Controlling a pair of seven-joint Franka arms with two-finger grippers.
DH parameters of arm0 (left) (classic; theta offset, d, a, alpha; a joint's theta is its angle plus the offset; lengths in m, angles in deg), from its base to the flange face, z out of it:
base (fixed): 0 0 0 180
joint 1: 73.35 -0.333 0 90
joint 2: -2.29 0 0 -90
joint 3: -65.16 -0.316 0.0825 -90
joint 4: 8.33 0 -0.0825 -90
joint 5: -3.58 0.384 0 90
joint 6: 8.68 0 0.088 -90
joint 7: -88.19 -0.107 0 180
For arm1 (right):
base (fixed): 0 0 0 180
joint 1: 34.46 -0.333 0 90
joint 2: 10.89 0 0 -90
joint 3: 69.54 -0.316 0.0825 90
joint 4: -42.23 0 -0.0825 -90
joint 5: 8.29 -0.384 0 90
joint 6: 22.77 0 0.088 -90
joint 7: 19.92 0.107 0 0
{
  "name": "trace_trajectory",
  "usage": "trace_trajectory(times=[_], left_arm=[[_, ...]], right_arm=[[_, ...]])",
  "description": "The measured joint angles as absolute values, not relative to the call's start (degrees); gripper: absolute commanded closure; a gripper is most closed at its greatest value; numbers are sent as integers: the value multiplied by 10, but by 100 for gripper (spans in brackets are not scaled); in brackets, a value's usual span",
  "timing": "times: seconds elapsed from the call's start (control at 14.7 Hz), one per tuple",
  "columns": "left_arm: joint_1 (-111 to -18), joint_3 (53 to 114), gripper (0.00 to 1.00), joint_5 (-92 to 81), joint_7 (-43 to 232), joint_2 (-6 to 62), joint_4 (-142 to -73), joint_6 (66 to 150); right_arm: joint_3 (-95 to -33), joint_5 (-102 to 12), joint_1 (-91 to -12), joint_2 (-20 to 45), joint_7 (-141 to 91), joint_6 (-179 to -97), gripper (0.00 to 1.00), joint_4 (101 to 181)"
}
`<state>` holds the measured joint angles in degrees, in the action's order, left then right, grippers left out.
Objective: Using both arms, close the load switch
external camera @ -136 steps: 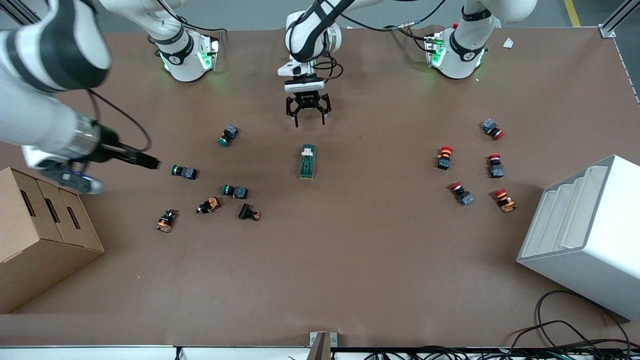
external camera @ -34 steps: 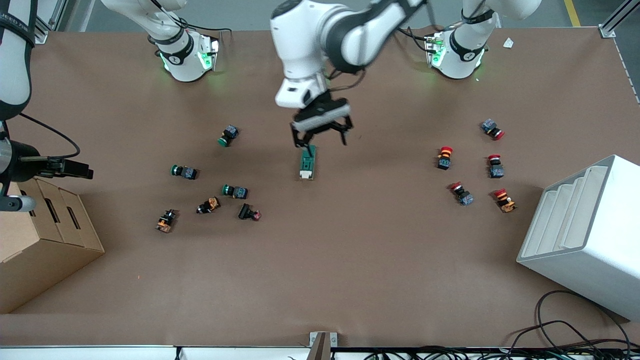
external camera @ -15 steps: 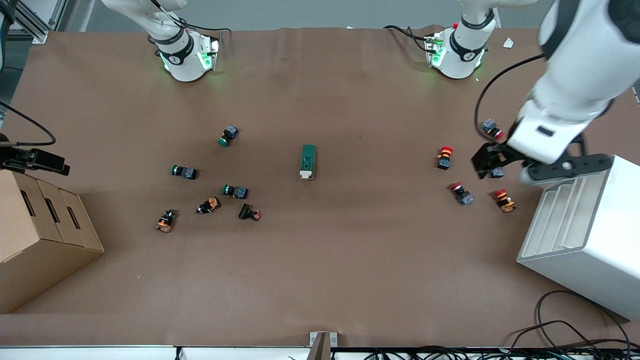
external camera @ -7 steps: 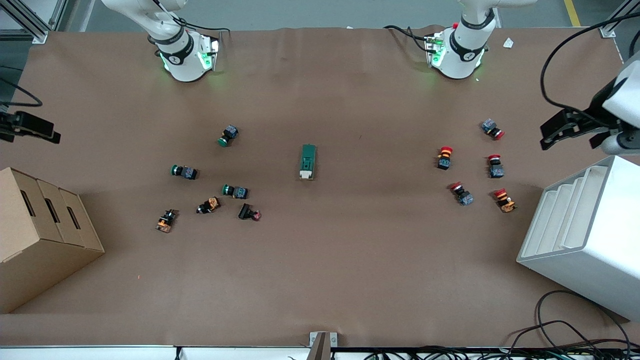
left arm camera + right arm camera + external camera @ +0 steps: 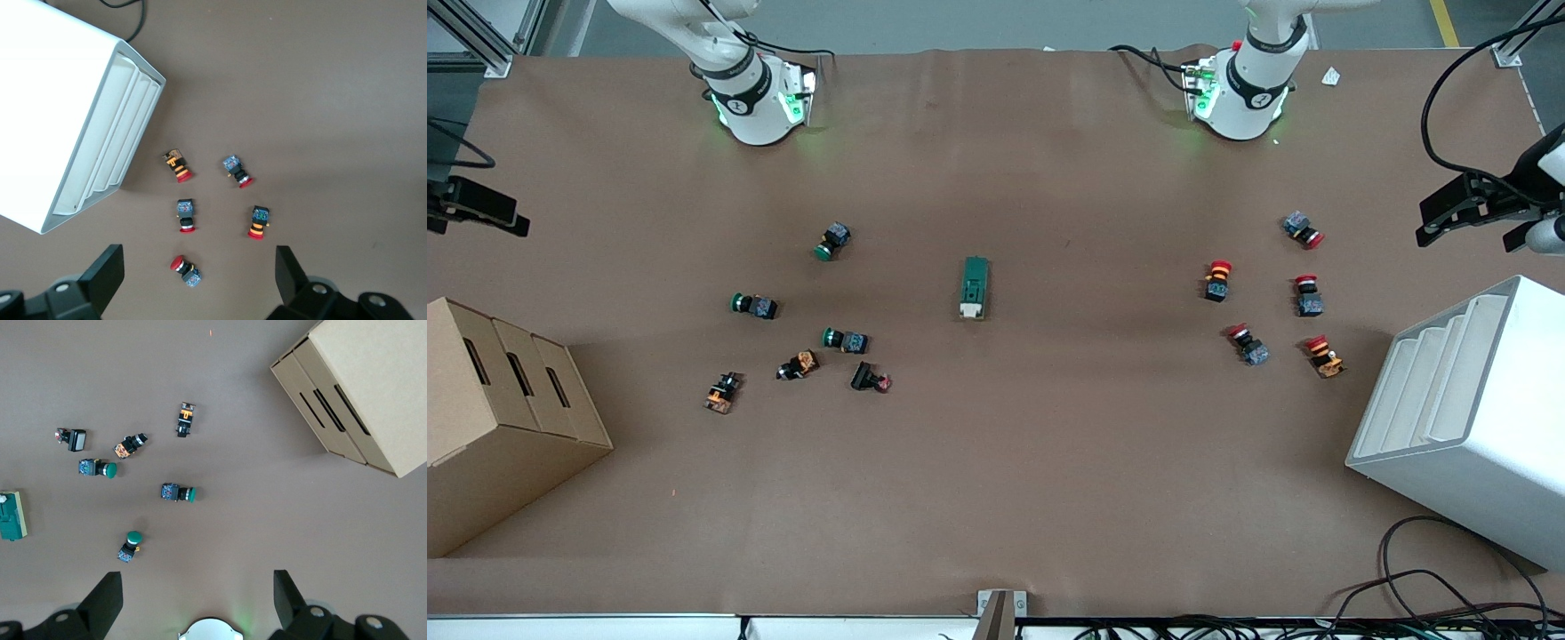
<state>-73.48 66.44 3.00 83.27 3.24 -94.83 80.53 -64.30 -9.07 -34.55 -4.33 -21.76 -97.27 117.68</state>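
Load switch (image 5: 975,287) mid-table, jaws of both grippers spread

The load switch (image 5: 975,287) now shows its white lever at the end nearer the front camera, and both arms have pulled away, left end effector (image 5: 1476,213) and right end effector (image 5: 476,213) wide apart at opposite counter ends.

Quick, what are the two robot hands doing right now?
Left gripper: open, holding nothing, above the red buttons.
Right gripper: open, holding nothing.
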Motion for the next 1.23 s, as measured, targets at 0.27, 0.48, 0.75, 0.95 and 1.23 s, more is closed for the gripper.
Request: trace_trajectory(times=[0.27, 0.48, 0.75, 0.95, 1.23], left_arm=[[-738, 668, 0, 23, 828, 21, -959, 797], [-733, 681, 0, 20, 854, 12, -972, 796], [-732, 697, 0, 20, 870, -8, -998, 796], [-732, 700, 0, 20, 872, -24, -1016, 796], [-732, 700, 0, 20, 887, -34, -1022, 791]], right_arm=[[-648, -91, -338, -83, -218, -988, 0, 1226], [-659, -91, -336, -86, -218, -994, 0, 1230], [-661, -91, -336, -86, -217, -998, 0, 1230], [-666, -91, -336, -89, -217, -995, 0, 1230], [-670, -91, -337, -105, -217, -993, 0, 1245]])
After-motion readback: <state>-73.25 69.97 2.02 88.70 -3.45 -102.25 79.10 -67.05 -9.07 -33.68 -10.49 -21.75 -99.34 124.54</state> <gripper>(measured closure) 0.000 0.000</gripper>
